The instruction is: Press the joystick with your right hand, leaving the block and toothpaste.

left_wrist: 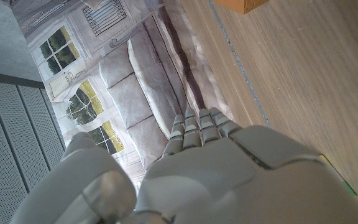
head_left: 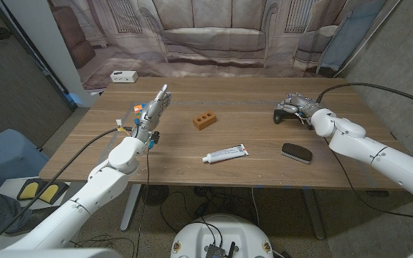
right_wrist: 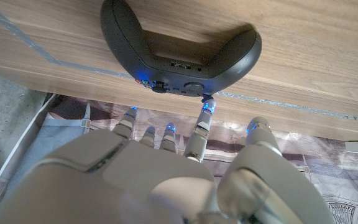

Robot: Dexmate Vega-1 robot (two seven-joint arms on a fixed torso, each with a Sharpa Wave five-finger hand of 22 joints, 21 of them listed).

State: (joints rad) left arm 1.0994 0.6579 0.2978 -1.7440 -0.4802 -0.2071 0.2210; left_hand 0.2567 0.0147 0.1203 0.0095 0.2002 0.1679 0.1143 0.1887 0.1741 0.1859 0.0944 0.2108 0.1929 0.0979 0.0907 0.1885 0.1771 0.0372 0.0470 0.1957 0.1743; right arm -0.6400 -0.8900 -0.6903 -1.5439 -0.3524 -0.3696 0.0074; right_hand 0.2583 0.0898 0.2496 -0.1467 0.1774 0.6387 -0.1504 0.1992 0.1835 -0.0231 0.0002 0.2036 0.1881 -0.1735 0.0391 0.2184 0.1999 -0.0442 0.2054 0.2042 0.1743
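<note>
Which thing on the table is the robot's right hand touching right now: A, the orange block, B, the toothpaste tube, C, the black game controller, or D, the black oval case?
C: the right hand is on the black game controller at the table's far right, with a fingertip meeting the controller's front edge in the right wrist view.

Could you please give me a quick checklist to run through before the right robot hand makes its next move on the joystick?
1. Right robot hand is at the game controller: ok.
2. One fingertip is lined up with a control on the controller: ok; actual contact cannot tell.
3. Orange block lies apart from both hands: ok.
4. Toothpaste tube lies apart from both hands: ok.
5. Left robot hand holds nothing, fingers extended, away from the controller: ok.
6. Black oval object lies clear of the right forearm: ok.
</note>
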